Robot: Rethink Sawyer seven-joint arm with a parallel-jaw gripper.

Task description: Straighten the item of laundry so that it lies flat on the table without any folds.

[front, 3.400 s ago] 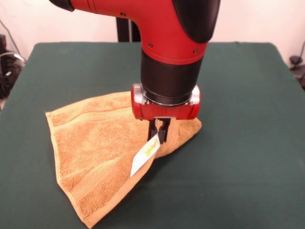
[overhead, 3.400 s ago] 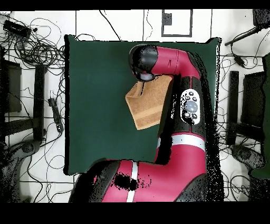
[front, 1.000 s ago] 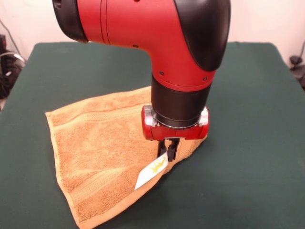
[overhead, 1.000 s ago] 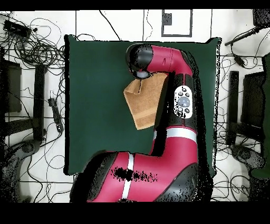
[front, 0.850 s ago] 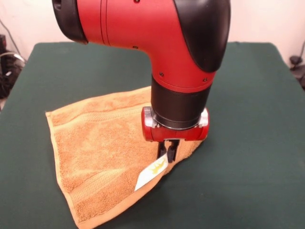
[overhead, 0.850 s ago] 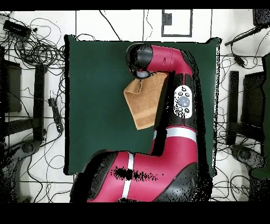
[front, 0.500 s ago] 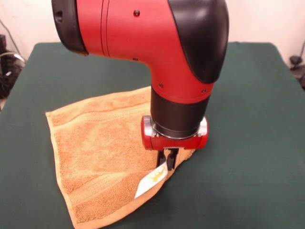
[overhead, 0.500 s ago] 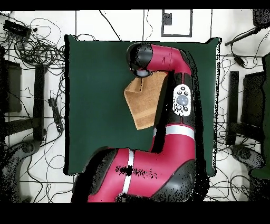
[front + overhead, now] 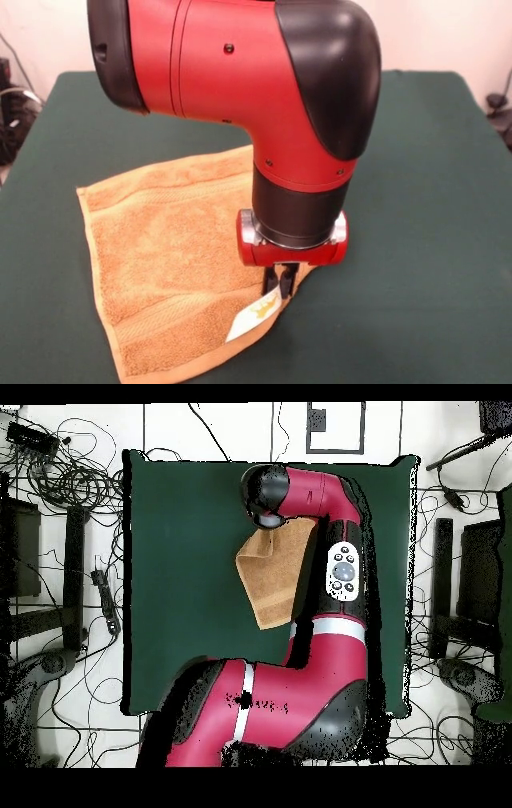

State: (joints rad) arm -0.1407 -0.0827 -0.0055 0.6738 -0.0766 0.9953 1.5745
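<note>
The item of laundry, a golden-tan terry towel (image 9: 172, 252) (image 9: 272, 579), lies on the dark green table (image 9: 416, 208) (image 9: 185, 574), mostly spread, with its right part hidden under the arm. My gripper (image 9: 280, 282) points straight down, shut on the towel's near right corner, just above the table. A small white tag (image 9: 254, 314) with yellow print hangs from that corner below the fingers. In the overhead view the arm's wrist (image 9: 265, 494) covers the gripper and the held corner.
The red arm (image 9: 330, 584) lies along the towel's right side in the overhead view. Cables and equipment (image 9: 60, 474) ring the table on the floor. Open green felt surrounds the towel on all sides.
My gripper has lowered the held corner toward the table. The fold at the towel's right side is still there, and the cloth now spreads wider.
</note>
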